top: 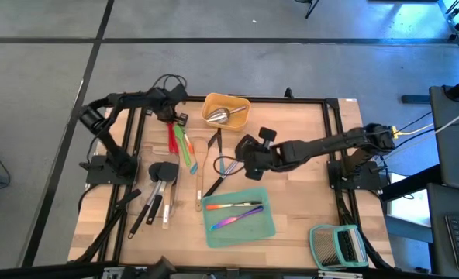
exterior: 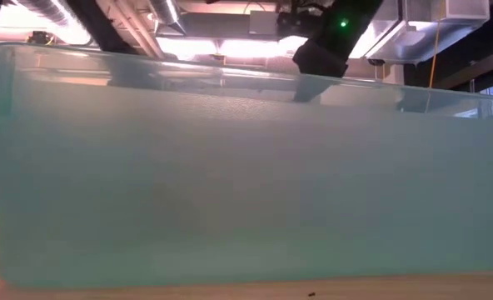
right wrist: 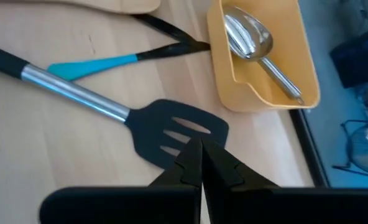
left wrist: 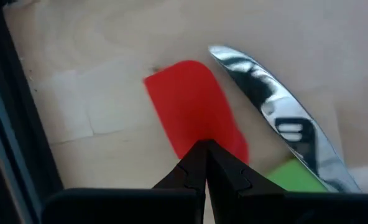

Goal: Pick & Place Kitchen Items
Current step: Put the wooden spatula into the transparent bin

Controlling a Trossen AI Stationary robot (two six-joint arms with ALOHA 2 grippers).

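My left gripper point(top: 172, 118) is shut at the table's far left, its fingertips point(left wrist: 202, 155) over the near edge of a red spatula's head point(left wrist: 193, 106). The spatula lies flat beside a steel blade point(left wrist: 277, 112) and a green utensil point(left wrist: 293, 175). My right gripper point(top: 243, 152) is shut at mid-table. Its fingertips point(right wrist: 199, 152) are at the edge of a black slotted turner's head point(right wrist: 171, 130), which lies flat on the wood with its steel handle point(right wrist: 72, 93) running away from the gripper. A steel scoop point(right wrist: 252, 43) lies in the yellow tray point(top: 237, 105). My left gripper's shut fingertips stand over the near edge of the red spatula's head point(left wrist: 199, 140); I cannot tell whether they touch it. My right gripper's shut fingertips stand at the slotted end of the black turner's head point(right wrist: 187, 140); I cannot tell whether they touch it.
A teal tray point(top: 264, 225) at the front middle holds iridescent and orange-handled cutlery; its wall point(exterior: 230, 183) fills the low view. Black spatulas point(top: 160, 174) and a wooden spoon point(top: 200, 182) lie left of centre. A green-framed rack point(top: 338, 246) stands at the front right.
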